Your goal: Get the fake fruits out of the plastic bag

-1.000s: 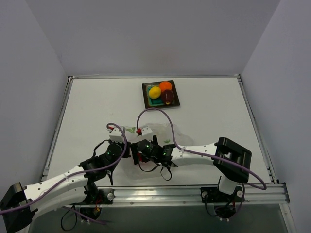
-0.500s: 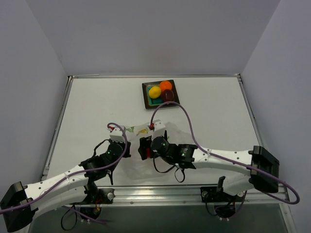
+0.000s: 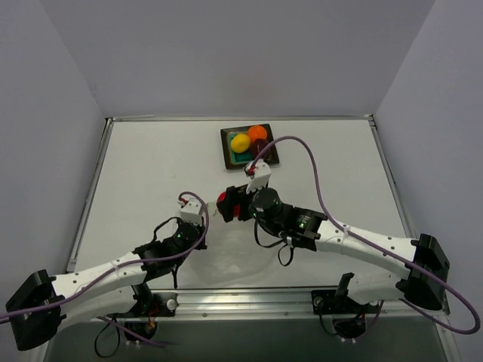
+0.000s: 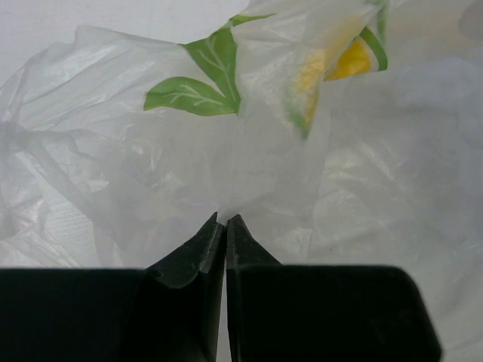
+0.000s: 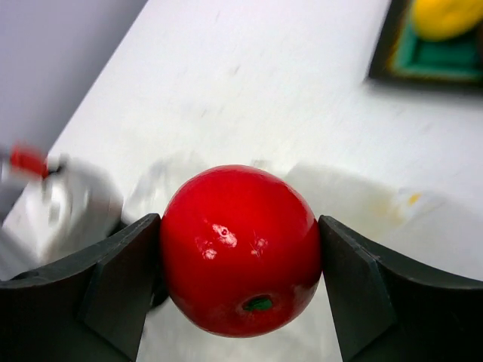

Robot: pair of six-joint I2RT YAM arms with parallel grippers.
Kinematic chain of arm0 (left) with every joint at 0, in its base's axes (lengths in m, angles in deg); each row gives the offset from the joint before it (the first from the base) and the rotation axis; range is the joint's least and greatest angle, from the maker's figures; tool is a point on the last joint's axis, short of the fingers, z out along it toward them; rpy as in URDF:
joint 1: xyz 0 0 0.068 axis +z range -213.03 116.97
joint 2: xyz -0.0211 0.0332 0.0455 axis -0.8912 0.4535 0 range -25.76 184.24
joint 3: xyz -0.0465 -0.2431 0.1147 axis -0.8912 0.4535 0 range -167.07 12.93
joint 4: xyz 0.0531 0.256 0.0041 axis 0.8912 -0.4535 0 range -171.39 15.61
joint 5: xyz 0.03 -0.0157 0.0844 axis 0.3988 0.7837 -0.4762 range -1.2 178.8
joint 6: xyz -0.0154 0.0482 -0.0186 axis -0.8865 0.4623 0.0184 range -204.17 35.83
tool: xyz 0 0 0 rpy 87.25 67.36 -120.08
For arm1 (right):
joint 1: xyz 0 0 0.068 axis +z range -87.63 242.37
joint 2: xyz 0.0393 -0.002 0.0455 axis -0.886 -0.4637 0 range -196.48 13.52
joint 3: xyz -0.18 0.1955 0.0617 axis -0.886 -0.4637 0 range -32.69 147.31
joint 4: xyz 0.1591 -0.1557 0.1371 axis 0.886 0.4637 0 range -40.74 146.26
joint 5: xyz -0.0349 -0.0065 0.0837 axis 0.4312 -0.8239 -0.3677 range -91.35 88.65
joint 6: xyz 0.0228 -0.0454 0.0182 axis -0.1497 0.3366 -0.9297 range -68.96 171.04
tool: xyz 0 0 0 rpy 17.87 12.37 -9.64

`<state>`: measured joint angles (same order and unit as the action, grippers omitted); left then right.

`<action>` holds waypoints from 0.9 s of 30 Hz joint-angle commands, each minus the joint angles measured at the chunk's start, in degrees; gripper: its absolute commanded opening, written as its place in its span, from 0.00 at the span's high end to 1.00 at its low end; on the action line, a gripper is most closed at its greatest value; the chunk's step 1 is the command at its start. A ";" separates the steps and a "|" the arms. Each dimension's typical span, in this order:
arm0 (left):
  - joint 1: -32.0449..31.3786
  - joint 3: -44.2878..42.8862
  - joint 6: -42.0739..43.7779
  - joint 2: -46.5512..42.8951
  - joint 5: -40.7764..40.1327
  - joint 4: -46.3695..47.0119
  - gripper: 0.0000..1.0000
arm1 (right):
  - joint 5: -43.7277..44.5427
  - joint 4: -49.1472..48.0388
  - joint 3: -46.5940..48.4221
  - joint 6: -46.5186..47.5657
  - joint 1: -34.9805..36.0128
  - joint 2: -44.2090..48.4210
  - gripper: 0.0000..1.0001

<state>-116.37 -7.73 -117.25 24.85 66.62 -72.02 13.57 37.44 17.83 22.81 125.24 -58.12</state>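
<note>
My right gripper [image 3: 229, 207] is shut on the bright red fruit [image 3: 224, 204] and holds it above the table, near the bag's far edge. In the right wrist view the red fruit [image 5: 240, 249] sits between both fingers [image 5: 121, 279]. My left gripper [image 4: 225, 220] is shut on a fold of the plastic bag [image 4: 151, 173], which lies crumpled and transparent on the table [image 3: 226, 253]. The yellow [image 3: 240, 142], orange [image 3: 258, 133] and dark maroon [image 3: 263, 148] fruits lie in the teal tray [image 3: 226, 148].
The tray stands at the back middle of the white table and shows at the top right of the right wrist view [image 5: 381, 64]. My right arm's purple cable [image 3: 313, 162] arcs over the tray's near right corner. A metal rail [image 3: 302, 298] runs along the near edge.
My right gripper has risen with the red fruit and moved back toward the tray, away from the bag. My left gripper has shifted slightly right, still holding the bag.
</note>
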 commanded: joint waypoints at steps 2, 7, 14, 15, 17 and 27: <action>-2.46 -0.08 -1.37 1.60 -0.66 -1.05 0.98 | 5.72 -9.61 7.47 8.85 -8.45 -6.13 0.59; -3.26 0.01 -1.37 1.07 -1.82 -1.76 0.98 | 8.55 -11.30 18.45 16.09 -14.61 -20.98 0.59; -3.44 0.19 -0.85 -0.33 -2.70 -1.84 0.98 | 9.69 -9.29 32.87 24.53 -19.98 -38.47 0.58; -3.44 0.36 -0.85 -0.68 -2.87 -1.84 0.98 | 9.34 -9.11 34.10 25.23 -20.33 -41.28 0.58; -3.44 0.71 -0.93 -1.74 -2.79 -1.84 0.98 | 9.17 -7.97 37.26 26.29 -21.21 -43.67 0.58; -3.35 0.71 -0.49 -2.36 -3.23 -1.58 0.98 | 8.20 -6.82 45.36 27.00 -23.14 -55.36 0.58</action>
<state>-119.32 -5.94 -117.80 22.99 64.77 -73.35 20.89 30.97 59.30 48.56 102.34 -112.52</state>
